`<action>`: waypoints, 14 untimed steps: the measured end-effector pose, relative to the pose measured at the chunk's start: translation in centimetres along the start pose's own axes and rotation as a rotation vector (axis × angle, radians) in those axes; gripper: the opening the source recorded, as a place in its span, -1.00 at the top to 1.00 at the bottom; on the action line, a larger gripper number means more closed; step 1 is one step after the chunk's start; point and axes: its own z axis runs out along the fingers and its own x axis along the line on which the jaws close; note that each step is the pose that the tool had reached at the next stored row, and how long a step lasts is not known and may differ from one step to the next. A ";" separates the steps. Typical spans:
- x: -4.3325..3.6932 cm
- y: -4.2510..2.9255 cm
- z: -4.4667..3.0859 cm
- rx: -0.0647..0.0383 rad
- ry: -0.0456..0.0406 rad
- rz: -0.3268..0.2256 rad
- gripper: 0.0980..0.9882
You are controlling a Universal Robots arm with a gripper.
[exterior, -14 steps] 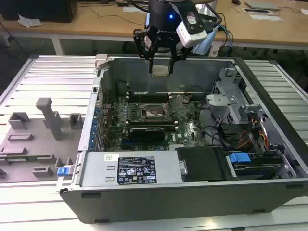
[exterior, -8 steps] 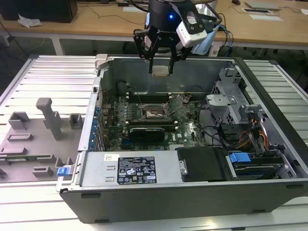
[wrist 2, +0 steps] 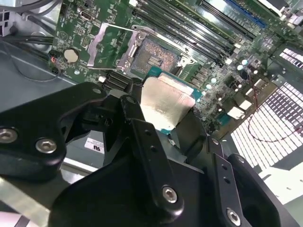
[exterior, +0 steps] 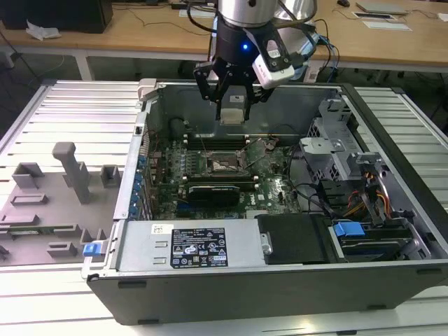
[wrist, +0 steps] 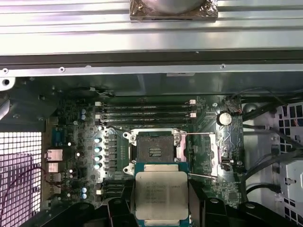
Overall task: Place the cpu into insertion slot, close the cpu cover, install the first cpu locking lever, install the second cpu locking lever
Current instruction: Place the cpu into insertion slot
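Open computer case (exterior: 280, 280) lies on its side on the slatted metal desk (exterior: 66, 105), centre of the exterior view. Inside it, a green motherboard (exterior: 164, 175) covers the case floor. A labelled power supply (exterior: 189, 246) runs along the near wall, and the drive cage (exterior: 336, 157) sits at the exterior view's right.

The hand (exterior: 232, 105) hangs over the case, upper middle of the exterior view, clamped on the edges of the cpu (exterior: 232, 115). The cpu is in the air, apart from the board, metal top toward both wrist cameras. The insertion slot (wrist: 155, 146) has its dark centre bare. The cpu cover (wrist 2: 96, 43) is flipped open just beside it.

A grey fixture tray (exterior: 42, 210) sits on the desk at the exterior view's left. Wooden desks (exterior: 140, 31) run along the top of the frame.
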 end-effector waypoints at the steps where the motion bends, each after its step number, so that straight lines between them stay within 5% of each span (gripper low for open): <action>1: 0.00 -0.02 0.24 0.001 -0.0007 0.008 0.01; 10: -0.01 -0.08 0.88 -0.001 -0.0167 0.188 0.01; 14: -0.01 -0.10 1.14 -0.002 -0.0289 0.325 0.01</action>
